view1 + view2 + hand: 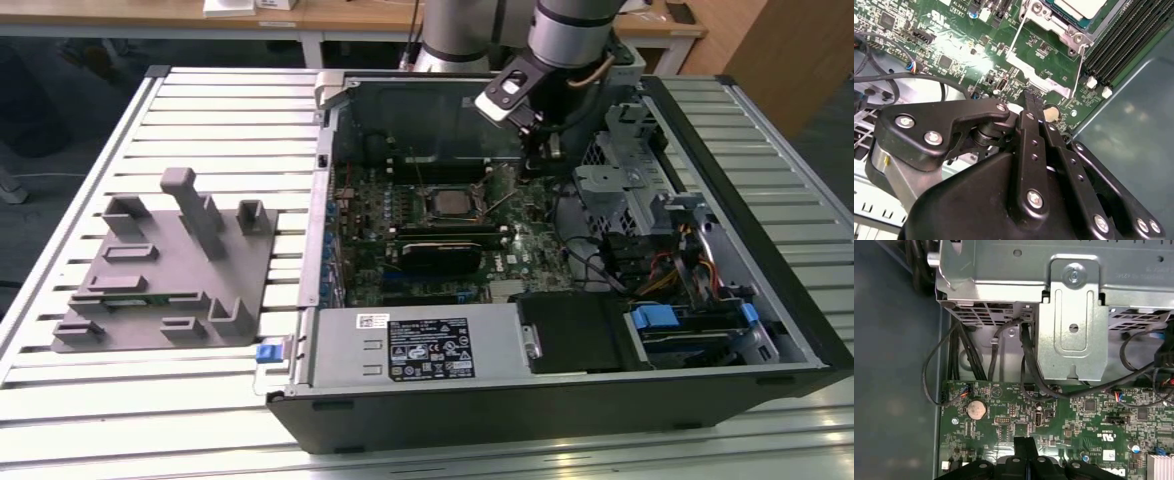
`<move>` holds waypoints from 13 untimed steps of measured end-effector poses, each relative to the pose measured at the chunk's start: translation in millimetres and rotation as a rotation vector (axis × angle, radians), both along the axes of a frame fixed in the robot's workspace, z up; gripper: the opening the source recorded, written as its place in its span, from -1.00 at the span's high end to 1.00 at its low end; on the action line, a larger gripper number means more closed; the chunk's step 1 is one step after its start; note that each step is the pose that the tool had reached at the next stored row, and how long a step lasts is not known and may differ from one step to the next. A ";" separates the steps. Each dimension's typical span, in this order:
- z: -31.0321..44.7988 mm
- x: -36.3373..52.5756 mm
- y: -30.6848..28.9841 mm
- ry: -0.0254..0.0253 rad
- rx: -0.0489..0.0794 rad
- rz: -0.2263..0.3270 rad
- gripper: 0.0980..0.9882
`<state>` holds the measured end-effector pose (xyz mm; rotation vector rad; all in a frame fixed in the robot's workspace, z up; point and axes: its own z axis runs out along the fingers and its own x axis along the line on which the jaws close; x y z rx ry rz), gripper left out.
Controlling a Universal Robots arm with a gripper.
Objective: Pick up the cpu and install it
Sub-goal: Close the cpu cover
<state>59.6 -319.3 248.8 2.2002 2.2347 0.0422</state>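
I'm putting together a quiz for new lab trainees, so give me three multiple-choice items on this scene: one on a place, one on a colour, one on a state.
1. Where is the cpu? A on the grey fixture; B in the socket; C on the slatted table.
2. What colour is the motherboard? A green; B red; C white.
3. How is the tool set? A fingers spread wide; B fingers shut together; C clamped on a cable.
Answers: B, its pale top lies inside the socket's metal frame in the second wrist view; A, the board is green in both wrist views; B, the fingers meet with nothing between them.
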 end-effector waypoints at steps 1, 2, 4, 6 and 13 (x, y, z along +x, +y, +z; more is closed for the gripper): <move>-1.3 0.0 0.3 0.0002 0.000 0.000 0.98; -1.6 0.0 0.6 0.0003 0.000 0.000 0.98; -1.6 -0.8 0.7 0.0004 0.000 0.000 0.98; -1.6 -2.6 0.7 0.0004 0.002 0.000 0.98; -1.5 -14.4 1.0 0.0015 0.016 0.000 0.98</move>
